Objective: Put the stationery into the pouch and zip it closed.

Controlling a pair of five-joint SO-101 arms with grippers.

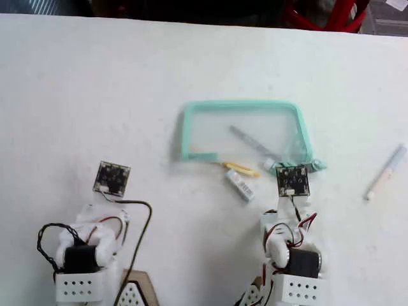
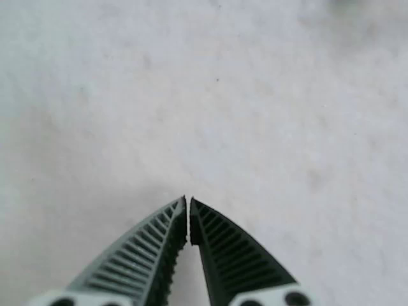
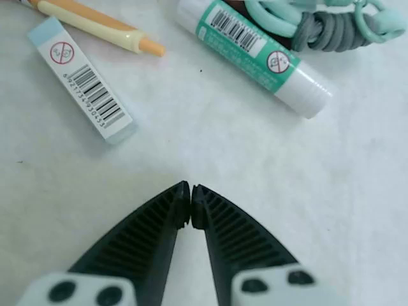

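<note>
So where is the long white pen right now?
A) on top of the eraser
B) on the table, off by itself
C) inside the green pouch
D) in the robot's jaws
B: the white pen lies on the bare table, well apart from the pouch.

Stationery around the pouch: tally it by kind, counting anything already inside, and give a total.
Pens: 3 (grey pen inside the clear pouch with mint green edging, yellow-orange pen by its near edge, white and pale blue pen lying apart from it)
Erasers: 1 (pale blue block eraser)
Glue sticks: 1 (green and white glue stick)
Total: 5
</note>
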